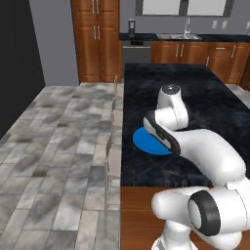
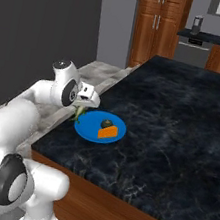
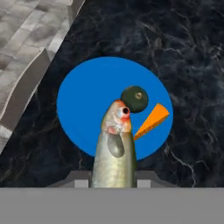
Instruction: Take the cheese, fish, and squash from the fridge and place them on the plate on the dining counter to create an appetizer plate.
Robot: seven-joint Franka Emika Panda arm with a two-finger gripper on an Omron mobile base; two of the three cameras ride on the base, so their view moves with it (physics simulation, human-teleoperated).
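1. Claw (image 2: 83, 108): poised above the near-left rim of the plate, its jaws pinching the fish by the middle of its body; in the hand view the two dark tips flank the body at the bottom.
2. Fish (image 3: 114, 146): a slim olive-to-yellowish body with a pale belly, reddish gill patch and red-ringed eye. Its long axis runs straight out from the claw, head leading, so that in the hand view the head overlaps the plate's middle. It appears to hang clear of the plate, though contact cannot be ruled out.
3. Plate (image 3: 83, 100): a flat bright blue disc directly beneath and ahead of the claw. The coming move is judged to be a short descent and release; bare blue lies to the side of the fish's head away from the other food.
4. Squash (image 3: 134, 99): a dark green flattened ball just beyond the fish's head, resting on the plate.
5. Cheese (image 3: 151, 121): an orange wedge beside the squash, also on the plate.
6. Dining counter (image 2: 182, 114): black flecked marble bearing the plate near its edge.
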